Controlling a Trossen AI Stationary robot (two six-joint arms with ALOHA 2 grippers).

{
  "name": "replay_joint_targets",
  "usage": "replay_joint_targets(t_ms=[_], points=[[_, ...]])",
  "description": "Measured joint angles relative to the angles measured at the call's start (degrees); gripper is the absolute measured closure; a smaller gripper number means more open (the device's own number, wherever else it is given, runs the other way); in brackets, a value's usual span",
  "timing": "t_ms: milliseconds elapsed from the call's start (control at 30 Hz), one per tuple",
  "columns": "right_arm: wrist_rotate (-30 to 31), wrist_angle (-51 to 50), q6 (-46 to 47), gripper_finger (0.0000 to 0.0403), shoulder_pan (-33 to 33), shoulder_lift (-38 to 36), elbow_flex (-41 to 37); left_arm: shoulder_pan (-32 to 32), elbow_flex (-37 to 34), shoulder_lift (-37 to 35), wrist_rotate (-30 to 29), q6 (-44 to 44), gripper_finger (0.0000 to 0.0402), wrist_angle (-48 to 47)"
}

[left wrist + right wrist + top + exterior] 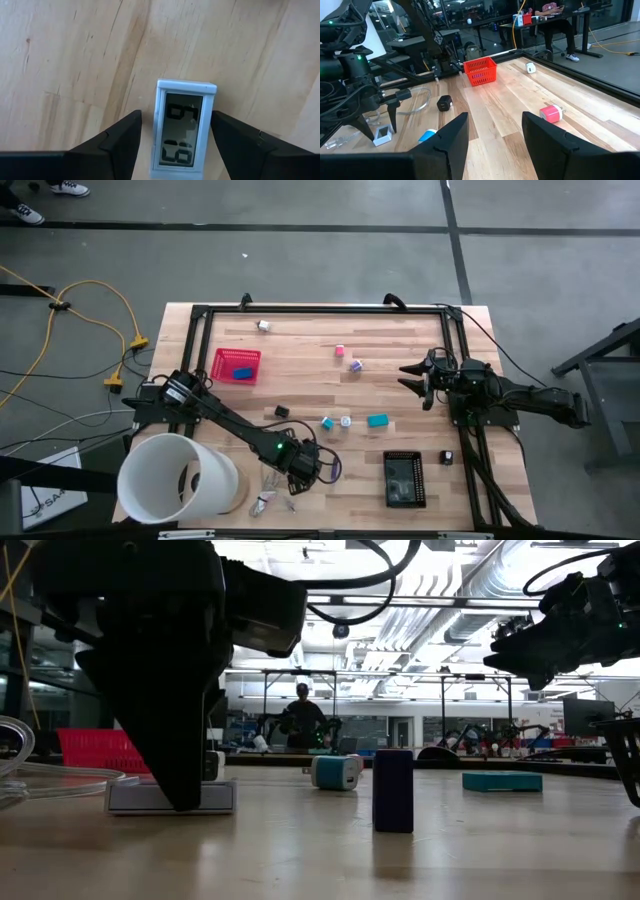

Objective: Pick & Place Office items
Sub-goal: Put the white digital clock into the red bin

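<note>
While left gripper straddles flat rectangular LCD clock, prob. untouched.

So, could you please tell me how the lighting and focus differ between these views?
Low view: backlit by bright ceiling lights, so the left gripper and the dark upright block read as near silhouettes. Left wrist view: evenly lit, the small digital display sharp. High view: flat, soft shadows. Right wrist view: the red basket is clear.

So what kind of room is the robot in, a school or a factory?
Probably a robotics lab or workshop. Past the wooden table there are bare ceiling ducts, more dark robot rigs, and a person at a far bench.
</note>
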Motion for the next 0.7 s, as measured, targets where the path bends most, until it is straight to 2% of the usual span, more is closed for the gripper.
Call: replay_joint_targets(t_ms=[700], points=[[0.00, 0.01, 0.02, 0.0231, 0.01, 0.01, 0.00, 0.00, 0.02, -0.06, -0.13, -0.09, 0.0253, -0.02]])
